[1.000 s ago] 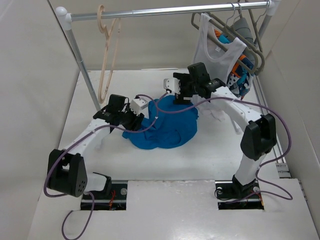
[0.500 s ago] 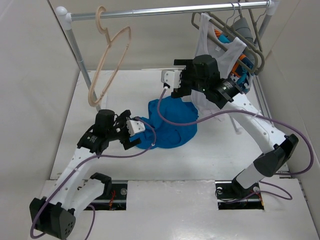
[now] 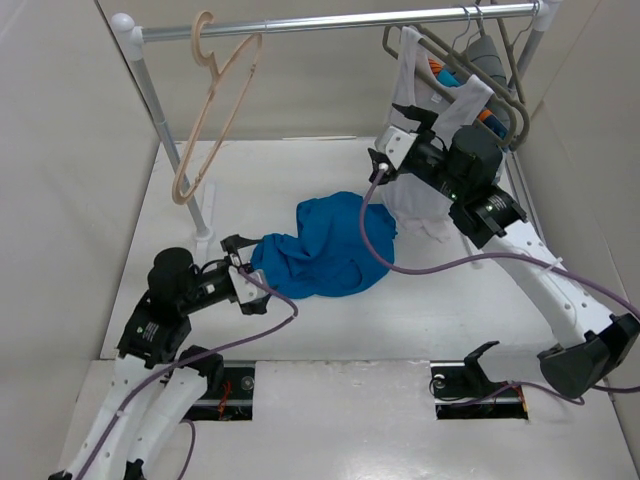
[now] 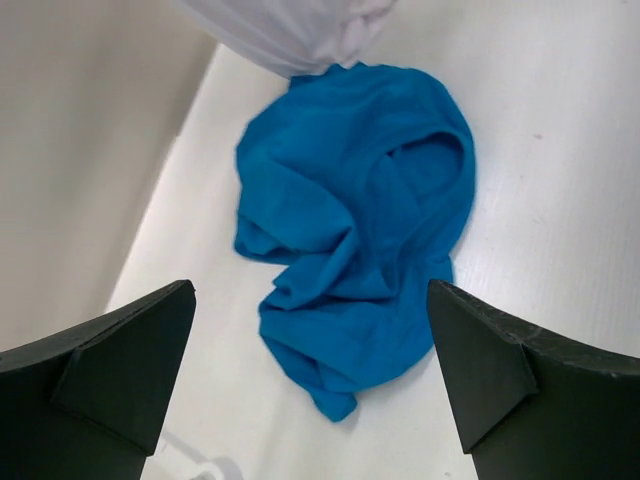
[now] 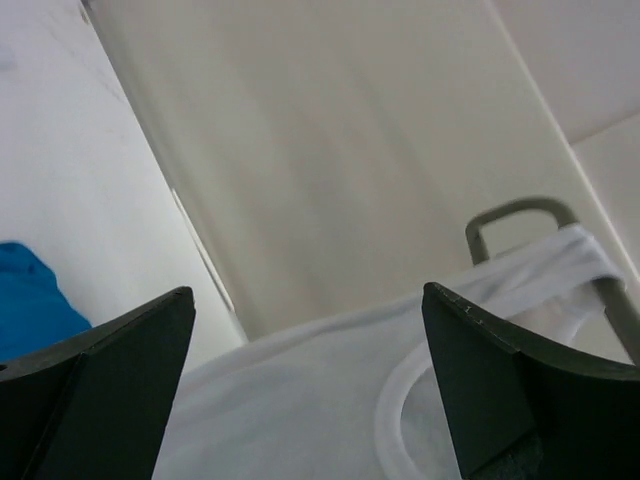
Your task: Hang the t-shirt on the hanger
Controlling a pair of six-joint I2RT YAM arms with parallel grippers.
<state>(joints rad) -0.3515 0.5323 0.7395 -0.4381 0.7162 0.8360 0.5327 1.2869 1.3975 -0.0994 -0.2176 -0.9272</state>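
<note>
The bright blue t-shirt (image 3: 325, 245) lies crumpled on the white table, free of both grippers. In the left wrist view the t-shirt (image 4: 350, 220) lies just ahead of my left gripper (image 4: 310, 290), whose fingers stand wide apart with nothing between them. From above, the left gripper (image 3: 243, 276) is open at the shirt's left edge. The pale beige hanger (image 3: 210, 110) hangs by its hook from the rail at the back left. My right gripper (image 3: 398, 140) is raised beside the white tank top, open and empty. A corner of the t-shirt (image 5: 30, 300) shows at the left of the right wrist view.
A metal rail (image 3: 330, 22) crosses the back on a slanted post (image 3: 160, 110). At its right end hang a white tank top (image 3: 425, 110), grey hangers (image 3: 500, 90) and a patterned garment (image 3: 482, 150). The tank top (image 5: 300, 400) covers the lower part of the right wrist view. Walls stand close on both sides.
My left gripper opened, let go of the t-shirt and rose. The right arm rose from the shirt toward the tank top. The beige hanger swung round.
</note>
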